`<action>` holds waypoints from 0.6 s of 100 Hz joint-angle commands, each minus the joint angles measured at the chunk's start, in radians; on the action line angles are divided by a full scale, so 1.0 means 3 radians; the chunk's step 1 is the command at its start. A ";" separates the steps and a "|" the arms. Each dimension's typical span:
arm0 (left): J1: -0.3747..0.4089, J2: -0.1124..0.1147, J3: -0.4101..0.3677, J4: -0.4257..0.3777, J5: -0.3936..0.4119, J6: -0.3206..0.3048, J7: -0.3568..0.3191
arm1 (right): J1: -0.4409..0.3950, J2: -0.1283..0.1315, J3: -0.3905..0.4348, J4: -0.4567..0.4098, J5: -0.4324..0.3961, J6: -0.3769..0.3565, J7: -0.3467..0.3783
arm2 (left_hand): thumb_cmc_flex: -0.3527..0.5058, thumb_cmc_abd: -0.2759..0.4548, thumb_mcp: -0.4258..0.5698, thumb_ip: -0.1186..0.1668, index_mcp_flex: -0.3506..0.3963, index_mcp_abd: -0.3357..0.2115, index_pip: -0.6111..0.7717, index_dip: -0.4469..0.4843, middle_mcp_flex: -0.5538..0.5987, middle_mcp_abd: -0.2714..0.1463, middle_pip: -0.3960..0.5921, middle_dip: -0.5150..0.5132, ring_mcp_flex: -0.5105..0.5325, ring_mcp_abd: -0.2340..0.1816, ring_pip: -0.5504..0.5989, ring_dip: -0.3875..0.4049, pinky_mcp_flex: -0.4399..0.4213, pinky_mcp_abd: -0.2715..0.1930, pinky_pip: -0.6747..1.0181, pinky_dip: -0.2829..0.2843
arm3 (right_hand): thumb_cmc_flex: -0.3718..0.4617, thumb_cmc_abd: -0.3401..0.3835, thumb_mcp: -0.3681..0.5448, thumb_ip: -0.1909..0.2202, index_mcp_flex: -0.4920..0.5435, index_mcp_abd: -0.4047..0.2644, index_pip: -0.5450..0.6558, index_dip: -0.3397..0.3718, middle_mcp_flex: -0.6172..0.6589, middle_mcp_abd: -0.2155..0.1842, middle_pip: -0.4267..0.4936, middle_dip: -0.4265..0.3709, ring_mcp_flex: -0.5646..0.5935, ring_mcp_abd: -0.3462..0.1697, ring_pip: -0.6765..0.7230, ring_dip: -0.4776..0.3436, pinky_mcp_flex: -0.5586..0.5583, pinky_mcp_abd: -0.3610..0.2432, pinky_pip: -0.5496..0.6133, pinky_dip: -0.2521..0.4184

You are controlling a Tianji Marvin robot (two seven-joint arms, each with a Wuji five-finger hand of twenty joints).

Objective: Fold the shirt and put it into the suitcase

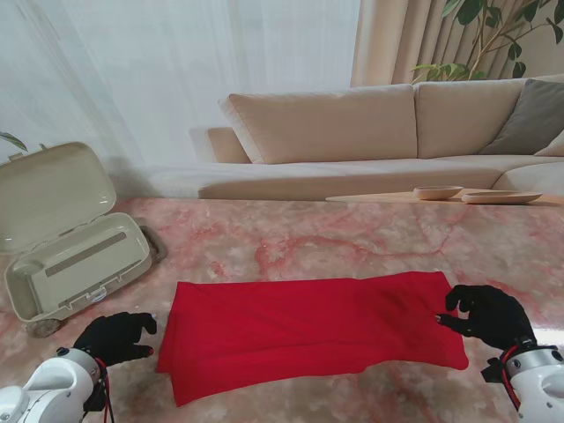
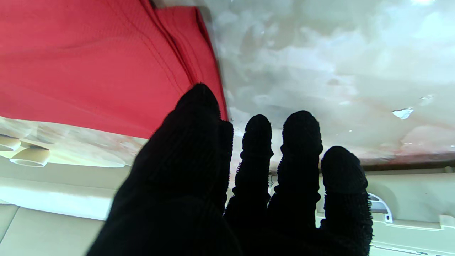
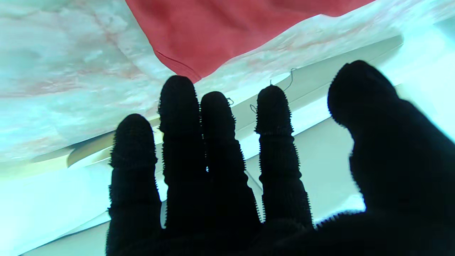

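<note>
Shirt (image 1: 308, 330), red, lies flat as a long folded band across the near centre of the desk (image 1: 352, 242), laid wide, judged ready for an end-to-end fold. Left robot hand (image 1: 119, 337) sits just beside its left edge, fingers spread, holding nothing. Right robot hand (image 1: 485, 315) hovers above the right edge, fingers part open, holding nothing. Suitcase (image 1: 66, 233) stands open, far left, ready to receive.
</note>
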 commanded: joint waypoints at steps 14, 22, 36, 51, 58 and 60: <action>-0.0084 0.0000 0.0065 0.0004 -0.0068 -0.0026 -0.0007 | 0.0057 -0.0043 -0.0173 0.0005 -0.0279 0.0457 0.0012 | 0.0183 0.0144 -0.0138 0.0082 0.0072 0.0073 -0.0063 0.0030 -0.0086 0.0046 -0.0039 -0.0039 -0.0090 0.0111 -0.0073 -0.0025 -0.0053 0.0093 -0.0030 -0.0012 | -0.0200 0.0210 -0.0160 0.0206 -0.0106 0.0280 -0.0572 0.0216 -0.0163 0.0179 -0.0083 -0.0085 -0.0085 0.0109 0.0073 -0.0001 -0.0030 0.0105 0.0116 0.0093; -0.0106 0.0005 0.0083 0.0008 -0.0073 -0.0038 -0.0032 | 0.0050 -0.0024 -0.0219 -0.0027 -0.0429 0.0636 0.0061 | 0.0187 0.0150 -0.0153 0.0083 0.0070 0.0074 -0.0070 0.0032 -0.0088 0.0047 -0.0039 -0.0042 -0.0093 0.0112 -0.0073 -0.0025 -0.0053 0.0094 -0.0028 -0.0013 | -0.0338 0.0279 -0.0259 0.0198 -0.0299 0.0449 -0.0893 0.0166 -0.0358 0.0245 -0.0219 -0.0151 -0.0196 0.0127 0.0041 -0.0022 -0.0072 0.0091 0.0131 0.0117; -0.0131 0.0014 0.0111 0.0028 -0.0097 -0.0029 -0.0082 | 0.0053 0.0000 -0.0293 -0.0052 -0.0614 0.0872 0.0140 | 0.0191 0.0188 -0.0194 0.0089 0.0060 0.0084 -0.0097 0.0031 -0.0099 0.0056 -0.0037 -0.0049 -0.0102 0.0124 -0.0073 -0.0026 -0.0067 0.0095 -0.0032 -0.0016 | -0.0492 0.0369 -0.0405 0.0196 -0.0597 0.0700 -0.1309 0.0053 -0.0770 0.0325 -0.0510 -0.0315 -0.0369 0.0175 -0.0155 -0.0123 -0.0114 0.0063 0.0151 0.0174; -0.0144 0.0020 0.0135 0.0050 -0.0117 -0.0003 -0.0116 | 0.0046 0.0013 -0.0343 -0.0106 -0.0713 0.1115 0.0244 | 0.0193 0.0241 -0.0245 0.0095 0.0048 0.0090 -0.0132 0.0028 -0.0118 0.0065 -0.0034 -0.0062 -0.0118 0.0131 -0.0080 -0.0028 -0.0086 0.0092 -0.0039 -0.0020 | -0.0582 0.0425 -0.0483 0.0196 -0.0735 0.0933 -0.1575 -0.0045 -0.0981 0.0504 -0.0814 -0.0560 -0.0550 0.0254 -0.0587 -0.0333 -0.0162 0.0080 0.0087 0.0205; -0.0156 0.0017 0.0158 0.0065 -0.0141 0.0024 -0.0097 | 0.0048 0.0018 -0.0364 -0.0114 -0.0779 0.1211 0.0269 | 0.0322 0.0335 -0.0524 0.0147 0.0029 0.0129 -0.0250 0.0071 -0.0145 0.0073 0.0008 -0.0115 -0.0129 0.0141 -0.0088 -0.0037 -0.0098 0.0096 -0.0042 -0.0027 | -0.0599 0.0447 -0.0502 0.0195 -0.0789 0.1061 -0.1633 -0.0088 -0.1040 0.0607 -0.0922 -0.0657 -0.0631 0.0244 -0.0649 -0.0346 -0.0164 0.0027 0.0084 0.0201; -0.0160 0.0016 0.0167 0.0069 -0.0150 0.0035 -0.0088 | 0.0051 0.0019 -0.0370 -0.0114 -0.0792 0.1234 0.0269 | 0.0319 0.0366 -0.0545 0.0149 -0.0001 0.0159 -0.0288 0.0053 -0.0154 0.0079 0.0005 -0.0119 -0.0138 0.0147 -0.0092 -0.0038 -0.0106 0.0096 -0.0044 -0.0028 | -0.0605 0.0447 -0.0504 0.0196 -0.0778 0.1085 -0.1661 -0.0124 -0.1034 0.0621 -0.0946 -0.0696 -0.0644 0.0250 -0.0646 -0.0333 -0.0168 0.0015 0.0097 0.0204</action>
